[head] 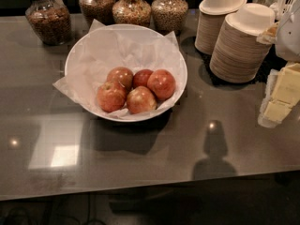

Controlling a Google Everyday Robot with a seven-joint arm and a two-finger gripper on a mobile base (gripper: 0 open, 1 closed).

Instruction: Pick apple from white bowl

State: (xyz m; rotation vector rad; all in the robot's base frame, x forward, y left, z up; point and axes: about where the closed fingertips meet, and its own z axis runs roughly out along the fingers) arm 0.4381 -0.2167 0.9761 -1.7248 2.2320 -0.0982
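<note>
Poking in well right of the white bowl (140, 117), the gripper (281, 99) is cut off, its jaws open; the apple (161, 84) sits inside the bowl's right half.

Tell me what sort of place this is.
Likely a self-serve snack station: glass jars of snacks, stacked paper bowls, apples in a white bowl. The gripper sits at the right edge.
</note>
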